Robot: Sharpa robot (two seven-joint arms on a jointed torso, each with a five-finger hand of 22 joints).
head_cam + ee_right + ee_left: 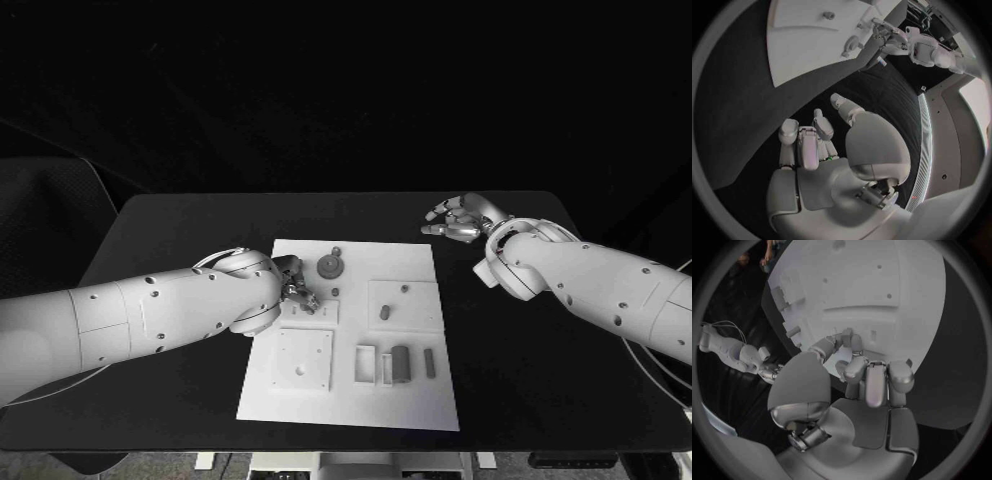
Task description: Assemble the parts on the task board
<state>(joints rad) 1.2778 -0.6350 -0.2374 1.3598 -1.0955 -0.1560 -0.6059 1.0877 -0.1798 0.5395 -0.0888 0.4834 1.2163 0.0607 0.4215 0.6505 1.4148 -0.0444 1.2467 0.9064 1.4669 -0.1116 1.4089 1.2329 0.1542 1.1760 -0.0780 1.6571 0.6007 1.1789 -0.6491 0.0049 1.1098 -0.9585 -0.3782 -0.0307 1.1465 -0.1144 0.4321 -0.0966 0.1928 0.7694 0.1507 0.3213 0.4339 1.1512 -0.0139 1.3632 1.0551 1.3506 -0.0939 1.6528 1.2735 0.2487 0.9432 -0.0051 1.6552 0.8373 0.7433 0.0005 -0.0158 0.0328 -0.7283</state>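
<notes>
White and rectangular, the task board [408, 385] lies in the middle of the black table [173, 225], and I place everything else from it. My left hand [296, 292] is at the board's left edge, about halfway along its length, fingers curled down over the plate; from the left wrist view the fingers [877, 382] are bunched together just above the board's surface, but I cannot tell whether they pinch a part or are merely clenched. My right hand [462, 218] hovers off the board, just beyond its far right corner, above bare table; in the right wrist view its fingers [806, 145] are curled in toward the palm with nothing in them. On the board I see a round gear-like part [332, 266] near the far edge, just beside my left hand, and a small peg [385, 312] lying on a raised square plate right of centre. Toward the board's near end sit a square plate with a hole [302, 362] on the left side and, right of it, a row of small upright blocks [400, 363].
</notes>
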